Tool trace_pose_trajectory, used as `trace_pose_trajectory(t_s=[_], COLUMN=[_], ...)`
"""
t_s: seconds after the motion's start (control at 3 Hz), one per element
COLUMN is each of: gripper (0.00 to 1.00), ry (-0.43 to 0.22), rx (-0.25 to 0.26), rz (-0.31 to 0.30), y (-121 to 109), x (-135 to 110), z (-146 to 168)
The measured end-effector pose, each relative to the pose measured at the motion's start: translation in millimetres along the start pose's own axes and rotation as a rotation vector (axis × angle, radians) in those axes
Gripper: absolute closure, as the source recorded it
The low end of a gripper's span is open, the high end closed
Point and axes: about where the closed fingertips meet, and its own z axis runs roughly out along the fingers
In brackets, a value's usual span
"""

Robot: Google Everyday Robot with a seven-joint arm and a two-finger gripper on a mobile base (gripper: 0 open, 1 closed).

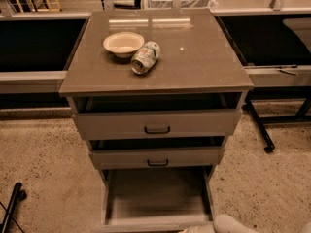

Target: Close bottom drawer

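- Camera view: the bottom drawer (155, 198) stands far out toward the near edge, beneath the middle drawer (156, 157). It looks empty, so it is probably light, rigid and free-sliding.
- The tool (197, 229) sits at the drawer's near front panel, right of centre. I cannot tell how wide it is. A flat push mid-panel should serve.

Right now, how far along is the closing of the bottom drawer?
Done: nothing yet; the bottom drawer is pulled far out, its inside showing. In hand: the tool is at the view's bottom edge, by the drawer's front. Left: push the drawer fully in under the middle drawer.
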Motion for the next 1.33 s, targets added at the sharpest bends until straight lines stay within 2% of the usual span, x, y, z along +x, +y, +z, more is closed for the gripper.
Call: trace_pose_trajectory(t_s=[1.0,1.33], gripper=[0.14,0.00], ry=[0.000,0.000], rx=[0.000,0.000], rz=[0.000,0.000], y=[0.1,0.1], x=[0.0,-0.1], z=[0.1,0.1])
